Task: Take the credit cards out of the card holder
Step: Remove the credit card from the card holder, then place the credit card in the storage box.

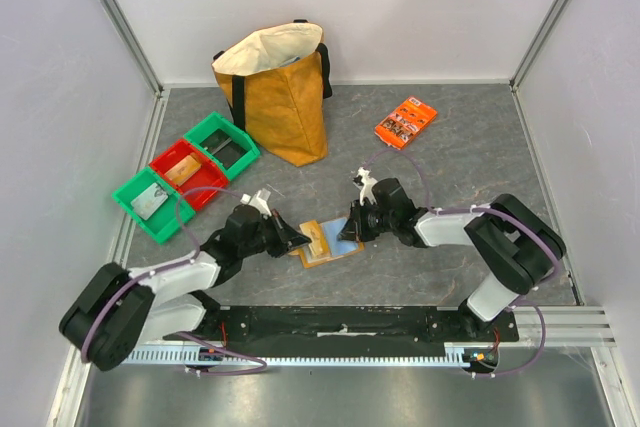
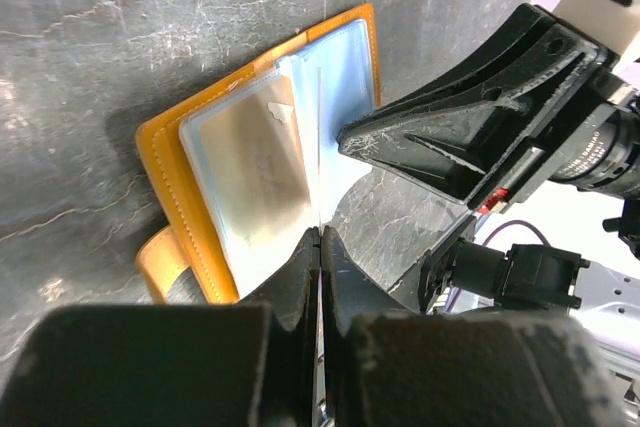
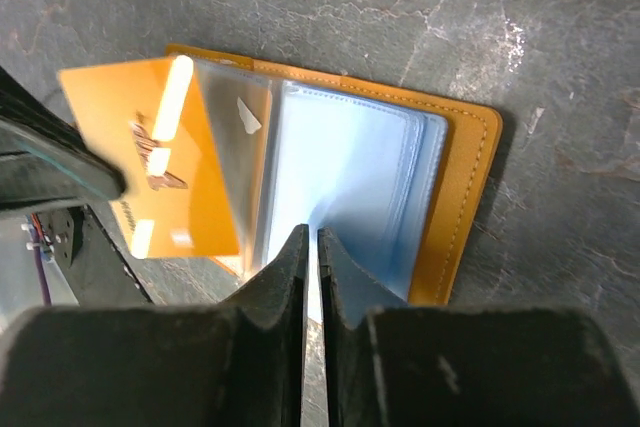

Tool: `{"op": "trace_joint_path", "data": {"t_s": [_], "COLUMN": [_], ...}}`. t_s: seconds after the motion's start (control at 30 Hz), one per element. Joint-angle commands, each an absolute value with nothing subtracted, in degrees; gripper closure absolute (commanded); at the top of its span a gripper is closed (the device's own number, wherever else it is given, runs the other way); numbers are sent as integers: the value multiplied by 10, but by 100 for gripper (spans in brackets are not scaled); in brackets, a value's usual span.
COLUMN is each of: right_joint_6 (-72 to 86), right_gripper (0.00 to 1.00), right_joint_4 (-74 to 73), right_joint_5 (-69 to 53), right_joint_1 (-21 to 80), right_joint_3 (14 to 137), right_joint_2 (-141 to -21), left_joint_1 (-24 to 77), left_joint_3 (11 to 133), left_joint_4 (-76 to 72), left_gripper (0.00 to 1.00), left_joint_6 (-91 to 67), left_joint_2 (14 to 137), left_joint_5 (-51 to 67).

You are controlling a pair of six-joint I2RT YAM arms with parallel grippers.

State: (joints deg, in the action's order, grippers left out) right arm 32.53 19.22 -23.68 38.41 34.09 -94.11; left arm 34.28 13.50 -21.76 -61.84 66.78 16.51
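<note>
Right wrist view: left gripper pinches 1 orange credit card, half out of the card holder; right gripper rests on a sleeve. Next, probably, draw it clear toward frame left.

Both arms reach inward from their bases and come together low, in front of and between the 2 mounts. The left arm lies stretched to the right with its forearm nearly level, and the left gripper points right and slightly down. The right arm folds sharply at the elbow and runs left, with the right gripper tilted down toward the other. The tips are near each other but apart. The left jaws are pressed fully together. The right fingers stand almost together, with 1 thin slit between them.
</note>
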Motion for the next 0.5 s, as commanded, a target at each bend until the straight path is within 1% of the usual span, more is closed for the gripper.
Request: {"op": "trace_joint_path", "data": {"t_s": [0.0, 0.1, 0.2, 0.23, 0.3, 0.43, 0.47], "right_joint_6": [282, 260, 232, 221, 192, 128, 117], "right_gripper": [83, 71, 56, 50, 36, 18, 15], "right_joint_4": [103, 77, 49, 37, 12, -52, -68], "right_joint_5": [-201, -208, -219, -229, -257, -306, -315], "right_joint_1": [385, 386, 386, 385, 385, 385, 385], "right_joint_3": [330, 350, 376, 384, 407, 445, 457], "right_joint_2": [-918, -877, -831, -817, -788, -729, -718], "left_joint_1": [323, 316, 314, 312, 312, 313, 313], "left_joint_3": [118, 118, 130, 137, 154, 214, 228], "left_joint_4": [-168, -142, -130, -125, -120, -71, -57], "left_gripper": [98, 98, 98, 98, 98, 98, 98], "left_joint_6": [-556, -522, -484, -469, -438, -367, -350], "left_joint_2": [588, 551, 522, 514, 504, 497, 495], "left_joint_5": [170, 192, 226, 237, 272, 345, 363]}}
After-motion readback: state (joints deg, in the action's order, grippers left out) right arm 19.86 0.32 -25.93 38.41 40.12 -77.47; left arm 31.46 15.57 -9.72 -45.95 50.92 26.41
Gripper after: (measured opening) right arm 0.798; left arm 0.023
